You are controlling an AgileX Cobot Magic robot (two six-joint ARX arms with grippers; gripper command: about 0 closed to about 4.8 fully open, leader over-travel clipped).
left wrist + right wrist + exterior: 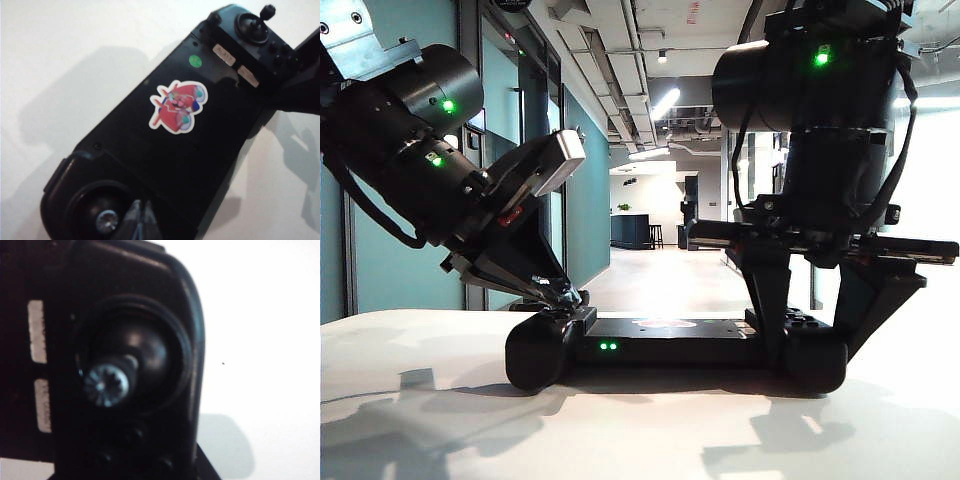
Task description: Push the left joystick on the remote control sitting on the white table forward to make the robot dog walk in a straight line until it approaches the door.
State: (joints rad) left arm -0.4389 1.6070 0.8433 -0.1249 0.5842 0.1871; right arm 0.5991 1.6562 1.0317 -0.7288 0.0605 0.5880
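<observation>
On white table (410, 400), remote control (660, 340), right claw gripping one end

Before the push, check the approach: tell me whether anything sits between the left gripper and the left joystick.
Nothing visible does. The left gripper, fingertips together, sits right beside the left joystick on the remote control; whether they touch is unclear. The right gripper grips the far handle, out of the way.
</observation>
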